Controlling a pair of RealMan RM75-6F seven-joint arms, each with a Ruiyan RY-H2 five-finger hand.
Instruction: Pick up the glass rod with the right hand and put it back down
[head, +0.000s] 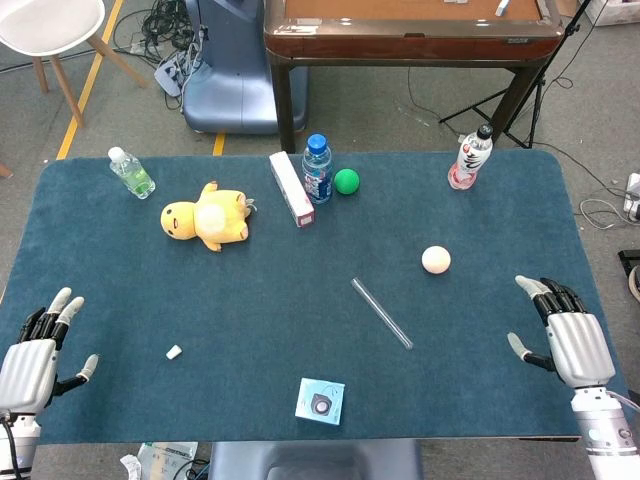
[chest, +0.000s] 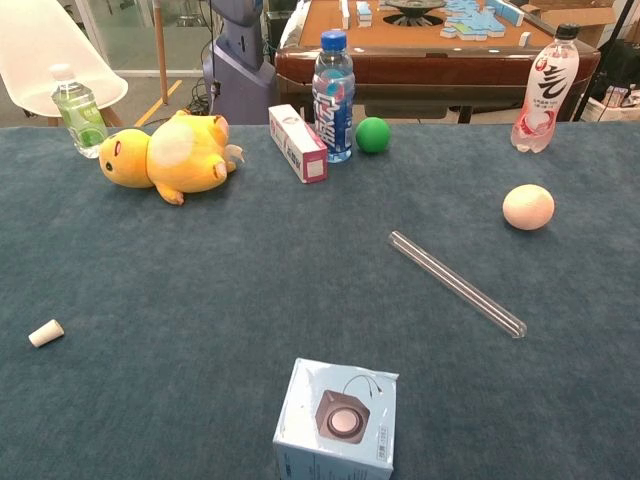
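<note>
Task not started, as far as I can judge. Glass rod lies flat on the blue counter, diagonal, untouched. Landmark is the rod: cream ball just beyond its far end to the right, small blue box nearer the robot to the left, white cork well off to the left.

Right hand hovers at the counter's right edge, well apart from the rod, fingers apart, holding nothing. Left hand hovers at the opposite edge, far from the rod, fingers also apart and empty.

All steps remain: reach, grasp, lift, set down. Rod is thin, clear and flat on cloth, so I expect a fiddly pinch.
</note>
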